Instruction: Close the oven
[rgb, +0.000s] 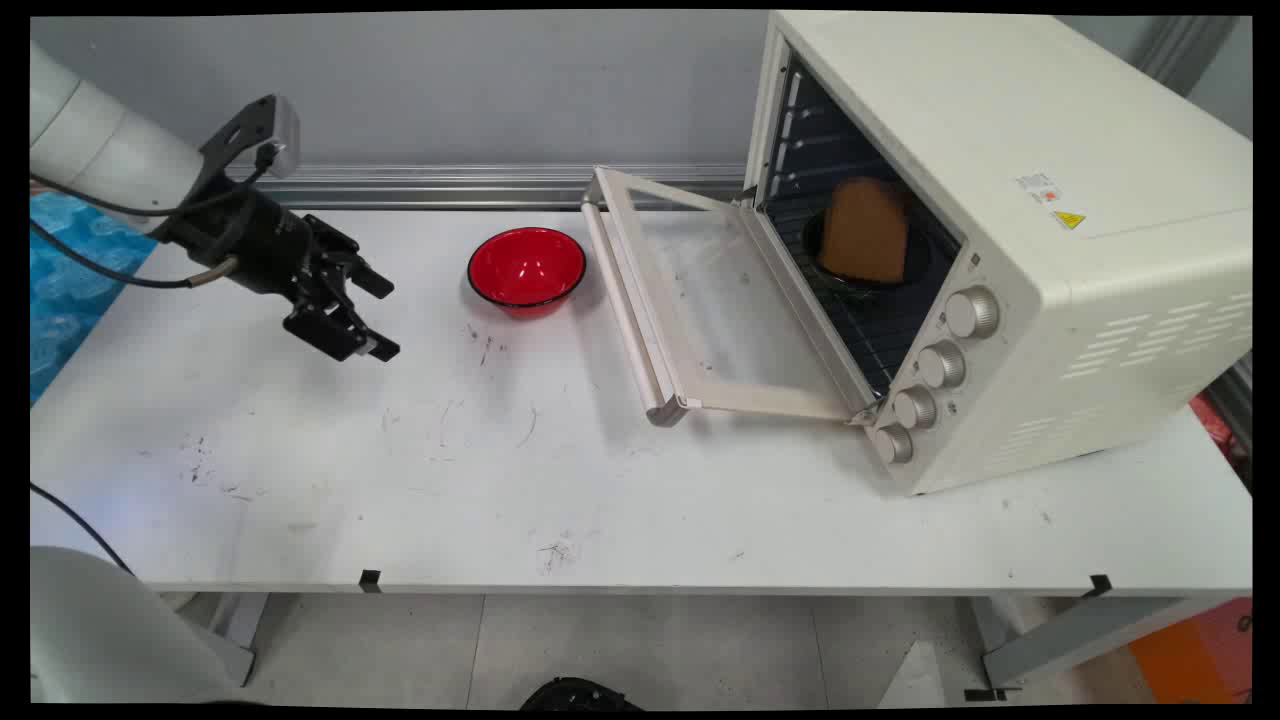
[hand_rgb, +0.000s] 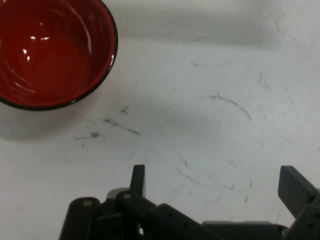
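hovering gripper (rgb: 375, 318) with fingers spread apart, holding nothing | red bowl (rgb: 526, 268) empty at its 2 o'clock, near | toaster oven (rgb: 1000, 250) door (rgb: 700, 310) open, bread (rgb: 866, 230) inside | risk: a careless sweep could knock the bowl into the door

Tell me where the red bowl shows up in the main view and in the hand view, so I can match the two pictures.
Main view: the red bowl stands on the white table, left of the oven's open door and right of the gripper.
Hand view: the red bowl fills the upper left corner, cut by the picture's edges.
Shared landmark: the dark scuff marks on the table beside the bowl.
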